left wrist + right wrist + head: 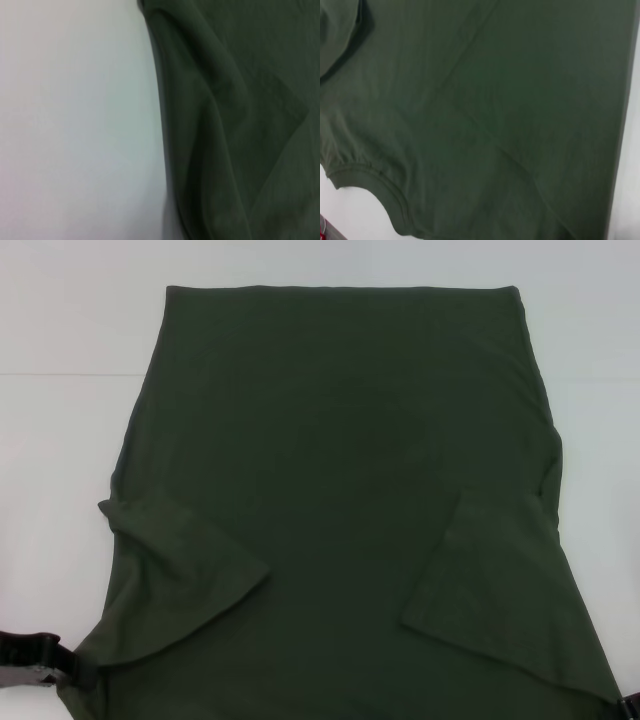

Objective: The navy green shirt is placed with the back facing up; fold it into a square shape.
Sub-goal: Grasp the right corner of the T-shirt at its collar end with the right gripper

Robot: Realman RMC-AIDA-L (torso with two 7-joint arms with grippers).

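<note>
A: Nearest the head camera, the collar end of the dark green shirt (pixel 340 470) runs off the bottom edge, with a gripper at each near corner. Why there?

B: My guess is the shoulders are the handles for the next fold. Both sleeves are already turned in over the body, so the sides look done and the near end would go forward over the far hem.

A: Where does the shirt sit?

B: Spread on the white table (pixel 60 330), hem at the far side, both folded sleeves lying on top, well apart from each other.

A: Is the left gripper (pixel 45 665) closed on the cloth?

B: It touches the near left corner, but its fingertips are behind the fabric. I cannot tell. The left wrist view shows only the shirt's edge against the table.

A: And the right gripper (pixel 630 707)?

B: Just a dark sliver at the frame's corner, beside the near right edge. Cannot tell either. Its wrist view gives the ribbed collar curve and no fingers.

A: Anything else unclear?

B: A red scrap in that view's corner, unidentifiable
</note>
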